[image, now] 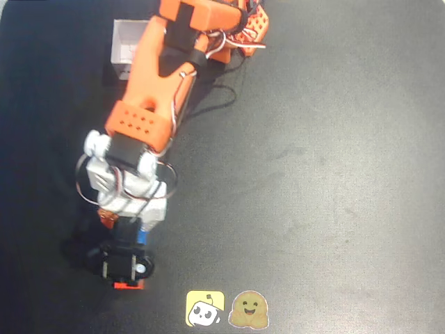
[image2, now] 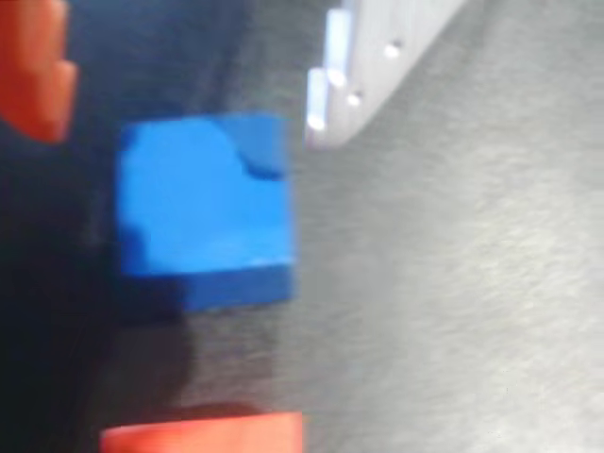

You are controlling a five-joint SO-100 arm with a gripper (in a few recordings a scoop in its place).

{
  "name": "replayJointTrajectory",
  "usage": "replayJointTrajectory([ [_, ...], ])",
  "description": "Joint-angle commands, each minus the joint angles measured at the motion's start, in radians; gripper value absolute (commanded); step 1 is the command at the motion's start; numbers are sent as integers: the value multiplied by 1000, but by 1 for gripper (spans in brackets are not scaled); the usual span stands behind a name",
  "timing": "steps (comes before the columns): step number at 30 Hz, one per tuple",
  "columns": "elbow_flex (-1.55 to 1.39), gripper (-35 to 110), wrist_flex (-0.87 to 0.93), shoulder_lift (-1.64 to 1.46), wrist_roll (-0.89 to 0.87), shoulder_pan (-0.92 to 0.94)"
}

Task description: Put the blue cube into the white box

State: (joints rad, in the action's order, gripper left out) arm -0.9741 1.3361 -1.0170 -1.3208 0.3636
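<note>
The blue cube (image2: 203, 208) lies on the dark mat, close up in the wrist view; in the overhead view a sliver of the blue cube (image: 142, 234) peeks out under the white wrist. My gripper (image2: 189, 104) is open and straddles it, the orange finger (image2: 33, 66) to its left and the white finger (image2: 349, 75) just off its upper right corner. From above, the gripper (image: 125, 226) is at the lower left. The white box (image: 128, 45) stands at the top left, partly hidden by the orange arm.
A red block (image2: 203, 434) lies just below the blue cube in the wrist view, and its red edge (image: 128, 285) sticks out under the black camera mount. Two stickers (image: 204, 308) (image: 249, 309) sit at the mat's bottom edge. Dark mat stretches to the right.
</note>
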Motion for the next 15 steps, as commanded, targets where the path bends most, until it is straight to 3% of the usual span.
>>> replayJointTrajectory([
  [1,54,25,0,2,-6,-8],
  [15,-23,27,-112,61,-18,-28],
])
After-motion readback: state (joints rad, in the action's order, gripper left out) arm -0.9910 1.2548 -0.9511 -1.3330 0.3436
